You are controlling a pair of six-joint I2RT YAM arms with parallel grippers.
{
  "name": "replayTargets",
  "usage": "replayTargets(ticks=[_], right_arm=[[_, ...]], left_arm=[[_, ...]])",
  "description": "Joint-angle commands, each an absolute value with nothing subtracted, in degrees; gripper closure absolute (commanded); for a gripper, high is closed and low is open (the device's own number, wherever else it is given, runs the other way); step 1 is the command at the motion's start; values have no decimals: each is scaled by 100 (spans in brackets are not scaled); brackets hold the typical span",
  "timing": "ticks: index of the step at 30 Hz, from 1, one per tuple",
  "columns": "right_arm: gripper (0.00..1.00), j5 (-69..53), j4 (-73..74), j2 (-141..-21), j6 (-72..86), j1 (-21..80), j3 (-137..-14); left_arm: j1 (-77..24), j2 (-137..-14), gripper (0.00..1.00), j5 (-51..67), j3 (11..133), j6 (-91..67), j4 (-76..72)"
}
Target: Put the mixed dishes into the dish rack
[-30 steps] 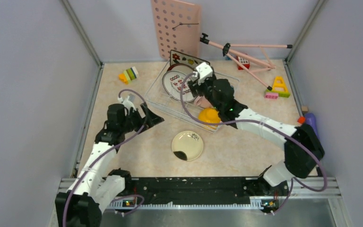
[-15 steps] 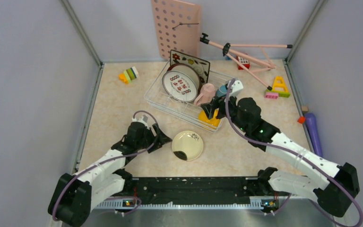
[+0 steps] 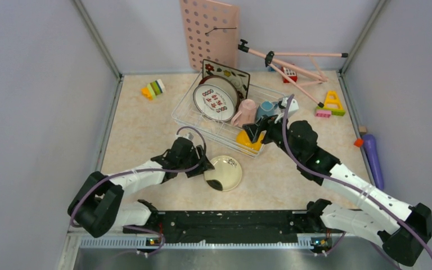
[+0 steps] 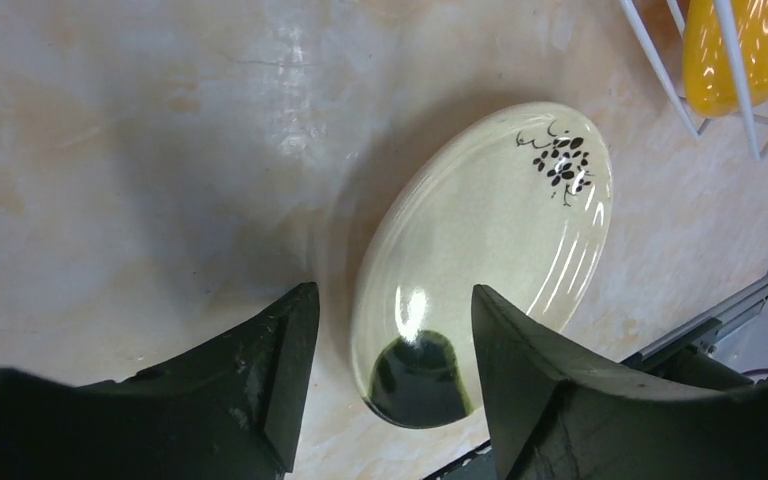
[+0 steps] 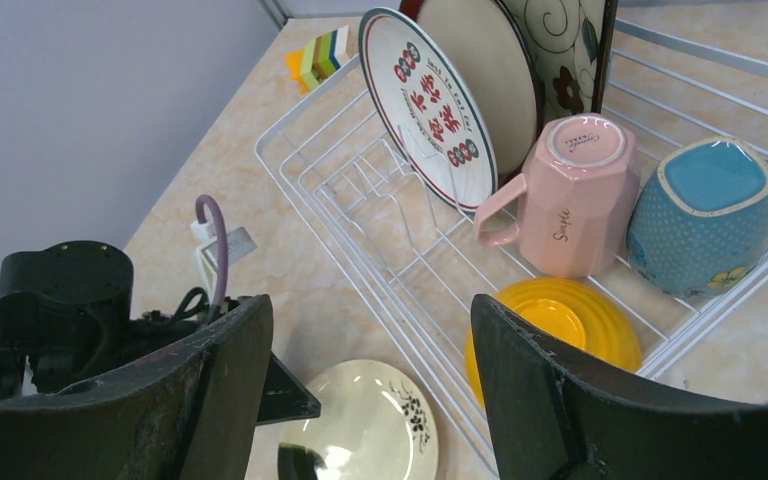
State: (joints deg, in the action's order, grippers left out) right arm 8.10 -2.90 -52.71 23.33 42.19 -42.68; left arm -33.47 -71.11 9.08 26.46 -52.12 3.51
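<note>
The top external camera looks down from above and behind over the whole table (image 3: 140,129). The left wrist camera sits close above the cream plate (image 4: 480,260); the right wrist camera, facing the dish rack (image 5: 380,200) from nearby, shows that plate too.

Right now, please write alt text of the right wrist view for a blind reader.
A white wire dish rack holds upright plates, a pink cup, a blue dotted cup and a yellow-orange bowl. A cream round plate with black marks lies outside on the beige table, framed by the open right end effector.
</note>
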Motion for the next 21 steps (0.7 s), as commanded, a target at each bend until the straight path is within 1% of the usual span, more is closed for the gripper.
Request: replayTargets(ticks=[1, 2, 4, 6, 7, 8, 10, 14, 17, 19, 21], right_arm=[[27, 858, -401, -5155, 2569, 4195, -4261], [26, 895, -396, -5152, 2613, 4200, -4263], [26, 858, -384, -5150, 2660, 4200, -4278], [25, 741, -331, -5148, 2708, 4199, -4296], [25, 697, -269, -5127, 2723, 4196, -4302], [25, 679, -207, -5097, 2747, 4193, -4306], [25, 676, -131, -4988, 2780, 4195, -4274], [23, 475, -162, -4749, 2844, 4197, -4145], [22, 235, -28, -4774, 2923, 4198, -4223], [21, 34, 288, -4881, 2930, 4200, -4384], [21, -482, 523, -5016, 2910, 4201, -4516]], left_arm=[[-3549, -7629, 39, 853, 2853, -4997, 714], [-3585, -7798, 42, 906, 2901, -4984, 712], [-3605, -8086, 51, 962, 2979, -4954, 713], [-3604, -8224, 70, 849, 2980, -4957, 700], [-3604, -8225, 83, 753, 2960, -4945, 674], [-3609, -8176, 91, 645, 2947, -4940, 690], [-3612, -7990, 100, 425, 2952, -4975, 827], [-3611, -7333, 100, 335, 3051, -4926, 1116], [-3611, -6750, 100, 357, 3328, -4571, 1597], [-3611, -6368, 100, 538, 3548, -4198, 1895], [-3609, -5970, 100, 943, 3785, -3769, 2163]])
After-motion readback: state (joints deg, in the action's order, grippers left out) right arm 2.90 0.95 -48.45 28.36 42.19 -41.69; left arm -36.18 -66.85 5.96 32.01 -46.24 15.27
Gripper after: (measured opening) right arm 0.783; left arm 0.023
